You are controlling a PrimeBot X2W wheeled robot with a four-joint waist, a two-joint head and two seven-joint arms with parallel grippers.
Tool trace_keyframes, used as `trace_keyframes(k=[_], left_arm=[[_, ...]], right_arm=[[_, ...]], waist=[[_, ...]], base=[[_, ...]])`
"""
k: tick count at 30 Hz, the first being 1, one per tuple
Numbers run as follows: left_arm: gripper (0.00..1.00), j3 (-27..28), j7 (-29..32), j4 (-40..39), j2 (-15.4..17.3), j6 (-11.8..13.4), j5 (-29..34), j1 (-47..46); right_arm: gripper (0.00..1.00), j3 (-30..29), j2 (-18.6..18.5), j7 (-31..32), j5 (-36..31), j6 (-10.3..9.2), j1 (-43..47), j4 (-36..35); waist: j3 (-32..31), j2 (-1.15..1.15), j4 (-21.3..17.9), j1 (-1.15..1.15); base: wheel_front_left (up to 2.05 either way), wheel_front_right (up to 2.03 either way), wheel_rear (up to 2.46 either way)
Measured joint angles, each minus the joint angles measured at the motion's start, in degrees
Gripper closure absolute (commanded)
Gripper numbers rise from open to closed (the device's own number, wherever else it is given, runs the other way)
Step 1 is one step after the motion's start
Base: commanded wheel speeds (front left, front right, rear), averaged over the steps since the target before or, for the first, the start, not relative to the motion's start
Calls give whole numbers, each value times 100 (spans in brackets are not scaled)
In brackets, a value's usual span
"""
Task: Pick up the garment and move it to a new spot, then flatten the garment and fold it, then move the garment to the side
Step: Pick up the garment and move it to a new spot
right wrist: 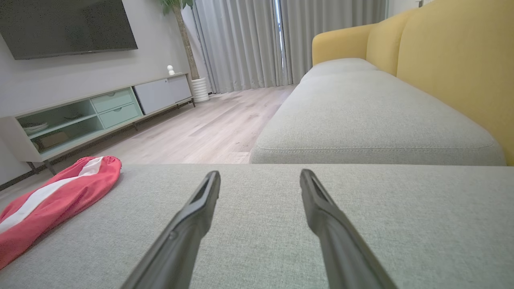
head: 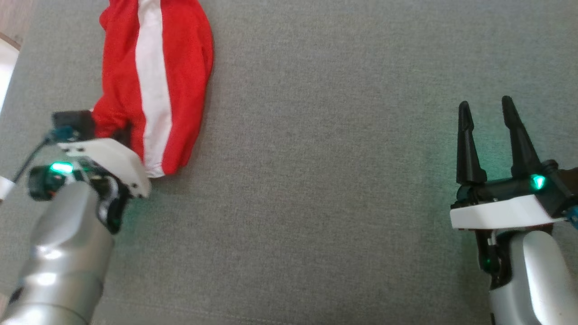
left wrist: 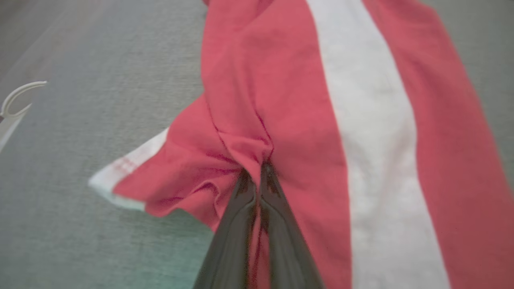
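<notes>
- Both left gripper [left wrist: 257,172] fingers clamp a red-and-white garment [head: 153,85] fold, tips buried in cloth.
- Garment's top edge is cut off.
- Fingers of right gripper [head: 485,101] stand apart.

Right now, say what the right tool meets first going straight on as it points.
Nothing close: the open right tool points over the grey cushion, the garment well to its left. Beyond the far edge, probably the sofa seat; depth is unclear.
</notes>
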Motion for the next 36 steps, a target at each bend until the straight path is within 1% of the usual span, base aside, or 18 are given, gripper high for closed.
trace_keyframes(k=[4, 5, 6, 9, 12, 17, 19, 21, 26, 29, 31, 34, 36], left_arm=[[100, -439, -167, -688, 31, -1, -459, 327], [100, -439, -167, -688, 31, -1, -459, 327], [100, -558, -191, -875, 63, -1, -558, 387], [100, -895, -134, -1495, 209, -1, -851, 546], [100, -1109, -67, -2114, 274, -1, -1084, 708], [100, -1328, 47, -2933, 209, 0, -1263, 990], [100, -1435, 62, -3182, 101, 37, -1273, 1065], [100, -1480, 52, -3414, -92, 109, -1292, 1101], [100, -1650, -252, -3651, -720, 386, -1244, 1098], [100, -1701, -516, -3566, -1020, 548, -1128, 1005], [100, -1728, -723, -3389, -1157, 650, -1126, 845], [100, -1809, -1067, -3063, -1254, 786, -1079, 516], [100, -1864, -1308, -2825, -1278, 921, -1088, 289]], right_arm=[[0, 35, 0, -93, 125, 1, 1, 196], [0, 35, 0, -93, 125, 1, 1, 196], [0, 49, 0, -116, 165, 1, 1, 255], [0, 93, 0, -187, 287, 1, 9, 424], [0, 133, 1, -244, 397, 1, 16, 564], [0, 229, 1, -298, 553, 1, 19, 746], [0, 275, 1, -345, 604, 1, 19, 821], [0, 299, 1, -354, 647, 1, 18, 867], [0, 386, 1, -397, 703, 1, 15, 927], [0, 449, 1, -404, 732, 1, -2, 970], [0, 488, 1, -409, 768, 1, -12, 975], [0, 547, 1, -410, 842, 0, -30, 957], [0, 546, 1, -410, 857, 0, -38, 925]], waist=[[-195, 0, -32, 0], [-195, 0, -32, 0], [-254, 0, -43, 0], [-443, 0, -84, 0], [-632, 0, -149, -1], [-852, 0, -364, -1], [-908, 0, -486, -1], [-948, 0, -622, -1], [-987, 0, -992, -1], [-970, 0, -1236, -1], [-949, 0, -1402, -1], [-894, 0, -1666, 0], [-847, 0, -1829, 0]], base=[[0, 0, 0], [0, 0, 0], [0, 0, 0], [0, 0, 0], [0, 0, 0], [0, 0, 0], [0, 0, 0], [0, 0, 0], [0, 0, 0], [0, 0, 0], [0, 0, 0], [0, 0, 0], [0, 0, 0]])
